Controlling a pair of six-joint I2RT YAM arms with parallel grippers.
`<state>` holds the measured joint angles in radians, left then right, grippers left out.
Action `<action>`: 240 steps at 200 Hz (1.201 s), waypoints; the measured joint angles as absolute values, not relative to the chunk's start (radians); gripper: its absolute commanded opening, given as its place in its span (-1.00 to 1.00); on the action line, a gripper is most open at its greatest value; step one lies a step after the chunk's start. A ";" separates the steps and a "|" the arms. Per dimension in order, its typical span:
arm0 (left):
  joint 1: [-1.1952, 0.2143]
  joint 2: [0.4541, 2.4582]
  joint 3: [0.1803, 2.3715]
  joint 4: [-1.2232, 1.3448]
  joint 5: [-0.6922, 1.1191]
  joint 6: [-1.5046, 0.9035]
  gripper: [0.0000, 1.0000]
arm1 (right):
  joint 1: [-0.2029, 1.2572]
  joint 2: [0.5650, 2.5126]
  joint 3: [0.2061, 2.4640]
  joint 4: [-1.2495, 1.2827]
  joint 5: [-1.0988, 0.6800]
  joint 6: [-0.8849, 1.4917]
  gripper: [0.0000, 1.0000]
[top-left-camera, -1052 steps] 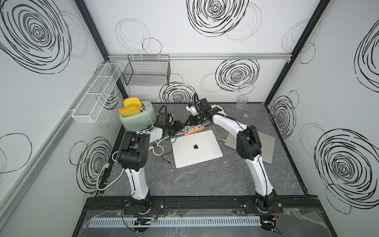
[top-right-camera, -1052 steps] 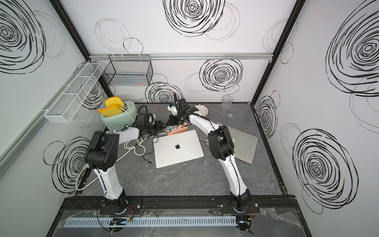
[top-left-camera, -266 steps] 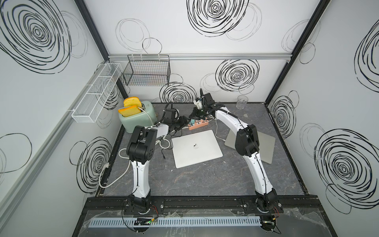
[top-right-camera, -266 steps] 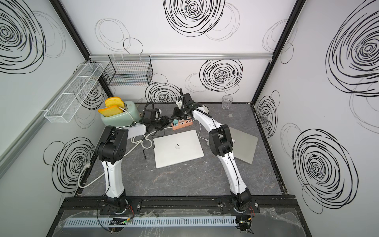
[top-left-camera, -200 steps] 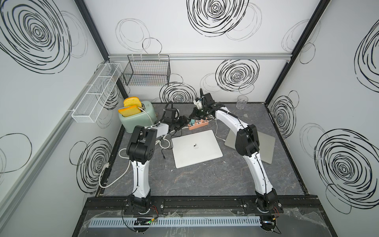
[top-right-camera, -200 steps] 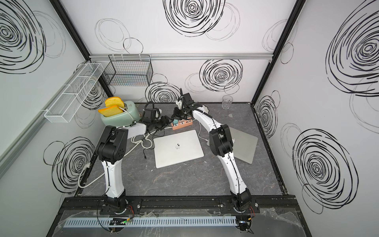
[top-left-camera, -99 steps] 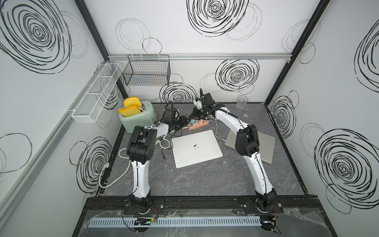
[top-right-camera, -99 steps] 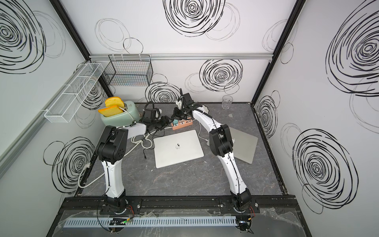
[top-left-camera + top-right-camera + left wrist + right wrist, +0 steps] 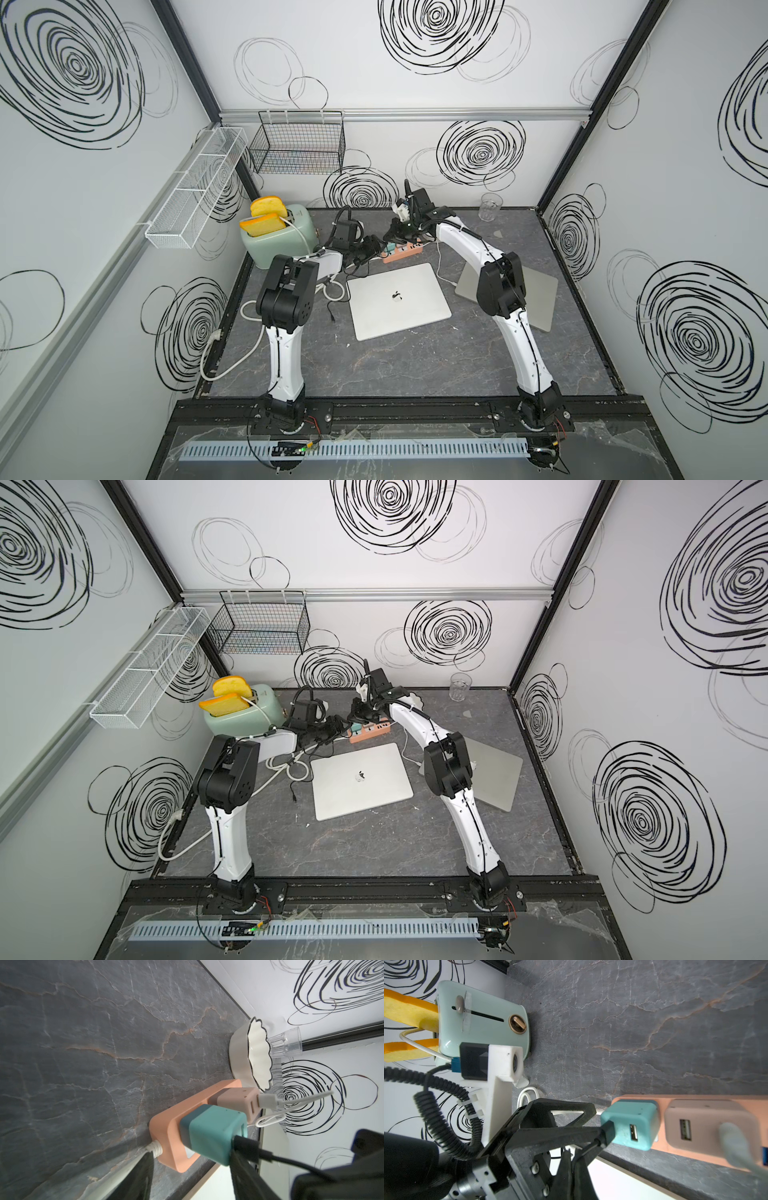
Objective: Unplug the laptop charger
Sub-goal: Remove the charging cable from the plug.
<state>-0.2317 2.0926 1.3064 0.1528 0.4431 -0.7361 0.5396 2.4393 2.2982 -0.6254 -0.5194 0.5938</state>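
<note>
The power strip [image 9: 409, 250] lies at the 12 o'clock end of the table [image 9: 415, 365], just beyond the closed laptop [image 9: 399, 303]. The teal charger [image 9: 209, 1136] is plugged into the strip's end socket, where the strip's white cord comes out. A pink charger [image 9: 234, 1097] sits in the next socket, with a narrow gap between them. A black cable [image 9: 291, 1161] is plugged into the teal charger and a white cable [image 9: 301, 1099] into the pink one.

The left claw [image 9: 598, 1121] reaches in from 9 o'clock and is open. One finger lies low beside the strip's cord end, and the other is up against the black plug on the teal charger.

The right claw [image 9: 571, 1157] comes in from 3 o'clock above the strip. It is closed, and the thin black cable runs in between its tips.

A toaster [image 9: 286, 237] stands at 10 o'clock on the table, a glass [image 9: 490, 206] at 1 o'clock and a second laptop [image 9: 540, 291] at 3 o'clock. A scalloped dish [image 9: 257, 1053] sits just beyond the strip.
</note>
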 measured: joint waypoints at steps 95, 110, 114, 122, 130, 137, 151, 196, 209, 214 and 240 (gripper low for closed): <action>-0.232 2.092 1.303 0.159 0.443 -0.736 0.23 | 0.540 2.416 2.240 -0.568 -0.537 0.604 -1.00; -0.232 2.091 1.302 0.158 0.444 -0.736 0.23 | 0.539 2.391 2.188 -0.530 -0.545 0.621 -1.00; -0.233 2.091 1.301 0.158 0.445 -0.736 0.23 | 0.539 2.386 2.180 -0.525 -0.545 0.622 -1.00; -0.233 2.091 1.301 0.158 0.445 -0.736 0.23 | 0.538 2.383 2.175 -0.523 -0.545 0.623 -1.00; -0.234 2.091 1.301 0.159 0.445 -0.736 0.23 | 0.539 2.383 2.179 -0.527 -0.538 0.617 -1.00; -0.235 2.091 1.301 0.159 0.445 -0.736 0.23 | 0.540 2.383 2.190 -0.544 -0.530 0.608 -1.00; -0.236 2.091 1.301 0.160 0.444 -0.736 0.23 | 0.542 2.386 2.252 -0.592 -0.523 0.580 -1.00; -0.237 2.091 1.298 0.165 0.443 -0.736 0.23 | 0.562 2.287 2.397 -0.566 -0.524 0.529 -1.00; -0.237 2.091 1.298 0.165 0.443 -0.736 0.23 | 0.566 2.260 2.395 -0.560 -0.524 0.526 -1.00; -0.237 2.091 1.298 0.165 0.443 -0.736 0.23 | 0.567 2.255 2.395 -0.558 -0.524 0.525 -1.00; -0.237 2.091 1.298 0.165 0.443 -0.736 0.24 | 0.565 2.254 2.384 -0.564 -0.524 0.517 -1.00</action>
